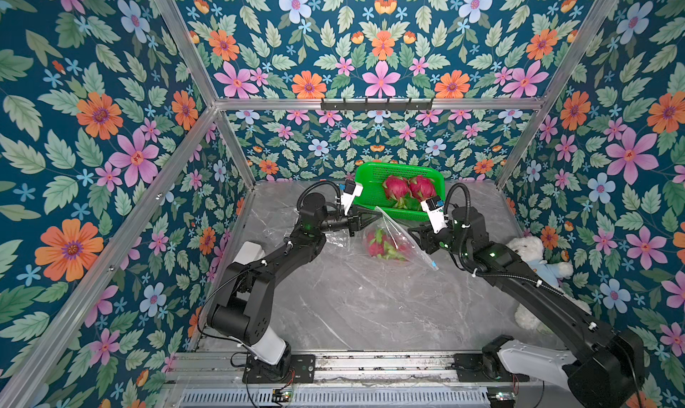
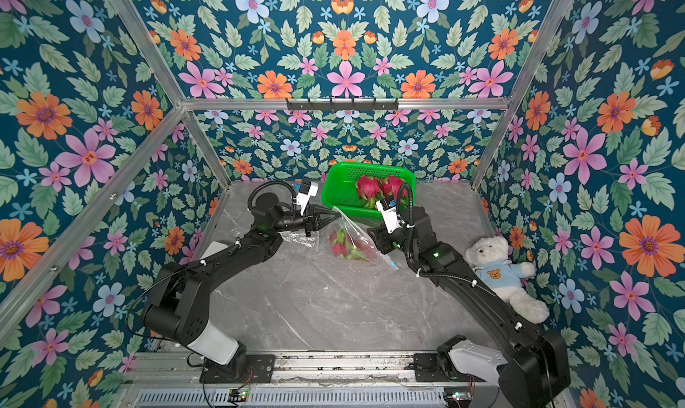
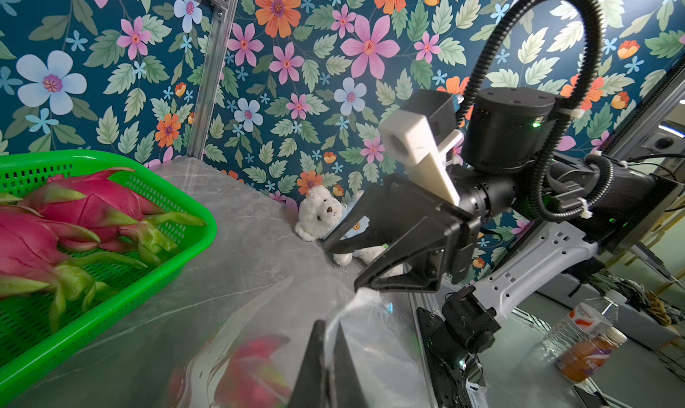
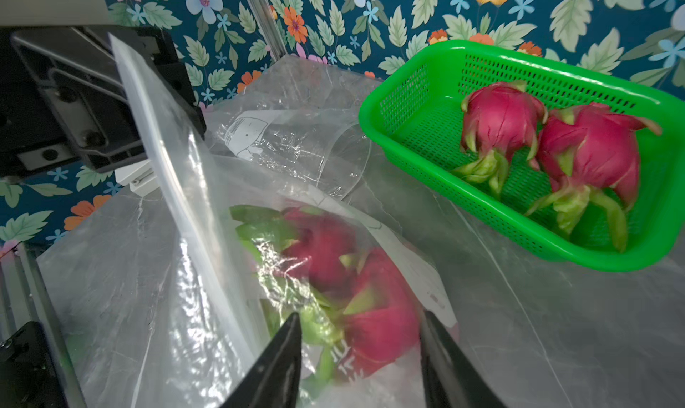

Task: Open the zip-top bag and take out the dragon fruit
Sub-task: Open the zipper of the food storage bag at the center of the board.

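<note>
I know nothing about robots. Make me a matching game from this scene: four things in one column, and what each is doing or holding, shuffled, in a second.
Things
1. left gripper
2. right gripper
3. green perforated plastic basket
4. white plush teddy bear in a blue sweater

States
A. lies at the edge of the grey marbled table
B. open, pointing at the bagged dragon fruit
C. pinched shut on the clear plastic zip-top bag
D. holds two magenta dragon fruits

Pairs: 1-C, 2-B, 3-D, 4-A
</note>
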Robot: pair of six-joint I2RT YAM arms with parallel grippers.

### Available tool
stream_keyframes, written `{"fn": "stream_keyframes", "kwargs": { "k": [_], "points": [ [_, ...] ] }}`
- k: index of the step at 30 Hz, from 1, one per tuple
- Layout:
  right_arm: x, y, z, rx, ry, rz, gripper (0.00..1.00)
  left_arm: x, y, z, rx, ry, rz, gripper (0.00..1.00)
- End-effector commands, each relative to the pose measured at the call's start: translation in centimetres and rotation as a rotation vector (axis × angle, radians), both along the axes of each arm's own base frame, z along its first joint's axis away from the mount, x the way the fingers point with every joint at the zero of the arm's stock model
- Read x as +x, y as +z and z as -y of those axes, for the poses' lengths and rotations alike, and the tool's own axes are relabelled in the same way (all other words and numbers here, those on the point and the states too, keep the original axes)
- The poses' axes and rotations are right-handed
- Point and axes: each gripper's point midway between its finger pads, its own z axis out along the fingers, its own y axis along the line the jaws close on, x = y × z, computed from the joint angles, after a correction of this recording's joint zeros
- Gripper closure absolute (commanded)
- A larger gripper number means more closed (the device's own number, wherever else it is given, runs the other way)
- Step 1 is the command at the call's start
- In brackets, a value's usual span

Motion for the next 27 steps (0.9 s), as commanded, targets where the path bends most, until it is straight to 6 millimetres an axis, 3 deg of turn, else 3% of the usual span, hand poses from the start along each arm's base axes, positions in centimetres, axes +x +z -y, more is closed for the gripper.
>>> {"fn": "stream_keyframes", "kwargs": {
  "k": [1, 7, 11, 17, 19, 21, 24, 27],
  "points": [
    [-0.5, 1.4, -2.2, 0.066, 0.127, 0.044, 0.44, -0.2, 0.8, -0.1, -0.013, -0.003, 0.047, 1.0],
    [-2.5, 1.4, -3.9, 0.2, 0.239, -0.001, 0.32, 0.8, 0.6, 0.0, -0.013, 0.036, 0.04, 1.0],
    [-1.9, -0.2, -4.5, 0.222, 0.228, -0.069, 0.28, 1.1, 1.0, 0.2, -0.026, 0.027, 0.037, 1.0],
    [-0.7, -1.5, -7.3, 0.246, 0.265, -0.116, 0.27, 1.4, 1.6, 0.3, -0.047, 0.026, 0.039, 1.0],
    [0.1, -1.8, -7.8, 0.245, 0.247, -0.131, 0.37, 1.3, 1.7, 0.4, -0.051, 0.022, 0.039, 1.0],
    [1.0, -2.1, -7.8, 0.236, 0.213, -0.152, 0.66, 1.5, 1.7, 0.4, -0.053, 0.022, 0.038, 1.0],
    [1.6, -2.1, -7.7, 0.226, 0.189, -0.164, 1.0, 1.7, 1.6, 0.5, -0.052, 0.023, 0.04, 1.0],
    [1.6, -1.8, -7.5, 0.229, 0.17, -0.162, 1.0, 2.2, 1.5, 0.6, -0.05, 0.025, 0.04, 1.0]
  ]
}}
